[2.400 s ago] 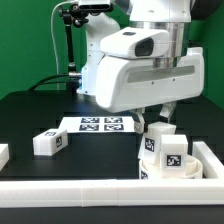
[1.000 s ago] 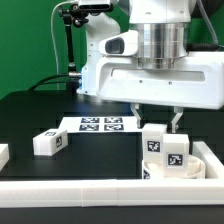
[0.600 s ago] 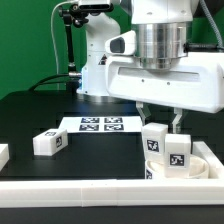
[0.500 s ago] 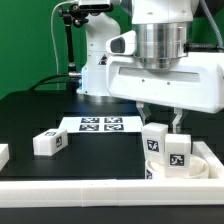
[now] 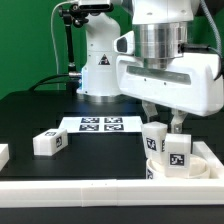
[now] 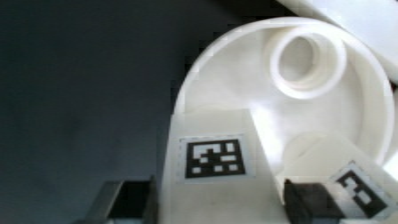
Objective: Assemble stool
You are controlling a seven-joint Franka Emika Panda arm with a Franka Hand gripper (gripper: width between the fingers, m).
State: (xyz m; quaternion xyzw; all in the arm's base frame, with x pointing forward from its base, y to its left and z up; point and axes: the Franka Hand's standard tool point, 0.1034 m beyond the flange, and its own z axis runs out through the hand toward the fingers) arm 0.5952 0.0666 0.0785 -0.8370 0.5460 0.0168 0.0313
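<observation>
My gripper is shut on a white stool leg and holds it upright on the round white seat at the exterior view's lower right. In the wrist view the leg with its tag sits between the two dark fingers, above the seat and its round socket hole. A second tagged leg stands upright on the seat right beside the held one and shows in the wrist view too.
A loose tagged leg lies on the black table at the exterior view's left. The marker board lies behind it. Another white part sits at the left edge. A white rail runs along the front.
The hand has turned about its axis and shifted a little to the exterior view's right. The held leg stays over the seat; the second leg sits slightly further right.
</observation>
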